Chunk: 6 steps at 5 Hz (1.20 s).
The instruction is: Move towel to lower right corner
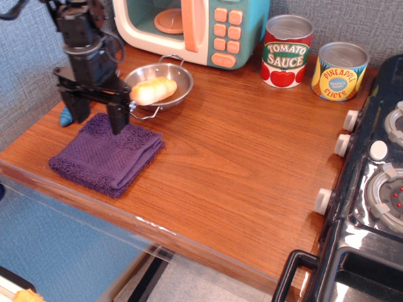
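Note:
The dark purple towel [107, 154] lies folded on the wooden tabletop at the front left. My gripper [99, 121] is open and empty, fingers pointing down over the towel's back edge, one fingertip near its back left corner, the other at its top middle. I cannot tell if the fingertips touch the cloth. The lower right corner of the tabletop [277, 251] sits bare next to the black toy stove [371, 189].
A steel bowl [165, 82] with a bread roll [153, 90] stands just behind the towel. A blue-handled fork [63, 116] is mostly hidden behind the gripper. A toy microwave [195, 28], a tomato sauce can [286, 51] and a pineapple can [340, 70] line the back.

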Tool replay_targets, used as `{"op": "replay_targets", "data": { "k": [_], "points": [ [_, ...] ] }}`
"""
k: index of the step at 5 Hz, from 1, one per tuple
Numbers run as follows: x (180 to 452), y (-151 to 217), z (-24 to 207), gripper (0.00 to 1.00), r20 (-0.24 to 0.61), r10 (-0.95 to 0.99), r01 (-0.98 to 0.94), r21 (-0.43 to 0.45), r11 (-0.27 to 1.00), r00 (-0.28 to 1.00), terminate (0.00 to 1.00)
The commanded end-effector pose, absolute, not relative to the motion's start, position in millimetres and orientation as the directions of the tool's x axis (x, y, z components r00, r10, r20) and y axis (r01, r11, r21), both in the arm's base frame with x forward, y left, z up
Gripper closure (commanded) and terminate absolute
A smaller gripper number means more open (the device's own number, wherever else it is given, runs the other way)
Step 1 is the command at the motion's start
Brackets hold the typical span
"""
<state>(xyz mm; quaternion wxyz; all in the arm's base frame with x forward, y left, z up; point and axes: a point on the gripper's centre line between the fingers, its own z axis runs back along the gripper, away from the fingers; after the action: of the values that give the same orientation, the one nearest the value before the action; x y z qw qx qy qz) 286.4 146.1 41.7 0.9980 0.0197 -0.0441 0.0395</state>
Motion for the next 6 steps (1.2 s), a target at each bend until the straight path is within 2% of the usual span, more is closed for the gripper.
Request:
{"op": "replay_targets", "data": {
  "k": [1,3,4,5,6],
  "points": [
    [281,154,31,0.0,0.075,0.064,-0.068,0.052,0.996,0.995,0.0],
    [273,138,24,0.0,0.078,0.018,-0.024,0.074,0.997,0.997,0.0],
    [271,136,10,0.0,0.055,0.016,-0.022,0.106,0.994,0.998,0.0],
    [264,125,-3,0.0,0.009,0.032,-0.032,0.1,0.994,0.999,0.0],
    [252,90,-5,0.0,-0.042,0.039,-0.037,0.048,0.998,0.998,0.0]
  ]
}}
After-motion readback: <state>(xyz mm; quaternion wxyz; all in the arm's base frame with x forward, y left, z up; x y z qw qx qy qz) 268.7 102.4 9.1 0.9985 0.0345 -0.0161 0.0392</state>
